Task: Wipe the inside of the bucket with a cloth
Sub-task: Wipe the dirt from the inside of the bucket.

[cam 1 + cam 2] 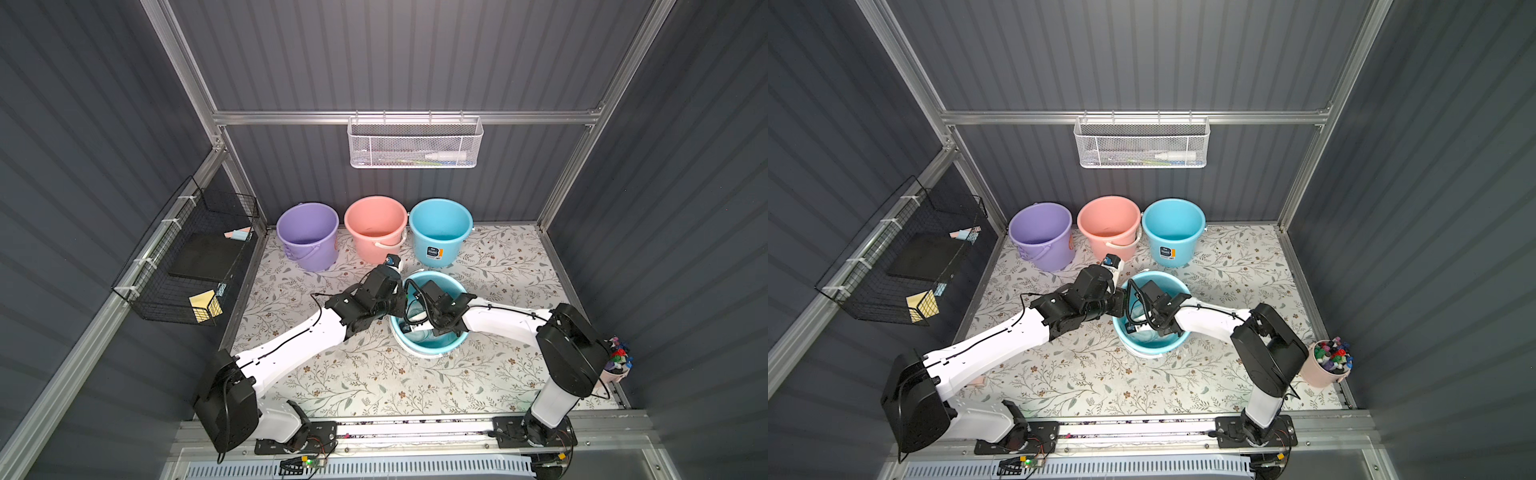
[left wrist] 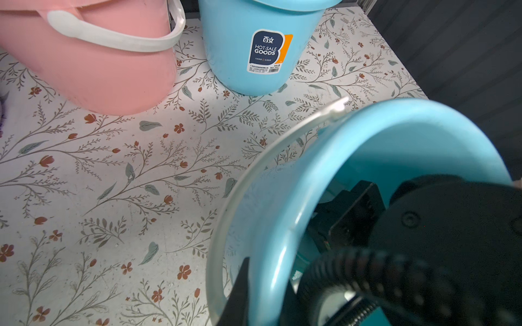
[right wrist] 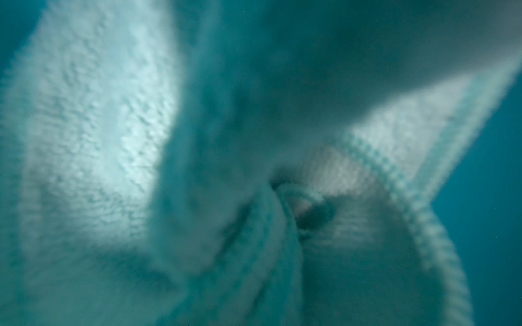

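A light blue bucket (image 1: 436, 351) (image 1: 1152, 350) (image 2: 367, 135) stands tilted at mid-table, its mouth turned up and toward the arms. My left gripper (image 1: 397, 309) (image 1: 1117, 309) (image 2: 262, 304) is shut on the bucket's rim, one finger (image 2: 240, 296) outside the wall and the other inside. My right gripper (image 1: 417, 332) reaches down into the bucket. The pale aqua cloth (image 3: 84, 127) fills the right wrist view, its folds bunching toward the jaws, which it hides. A pale bit of the cloth (image 1: 422, 328) shows under the right wrist in a top view.
Three upright buckets line the back wall: purple (image 1: 307, 237), pink (image 1: 376, 228) (image 2: 84, 56) and blue (image 1: 440, 230) (image 2: 254, 42). A white mesh basket (image 1: 415, 143) hangs on the back rail, a black wire basket (image 1: 187, 257) on the left wall. A pink cup of markers (image 1: 1329, 361) stands front right.
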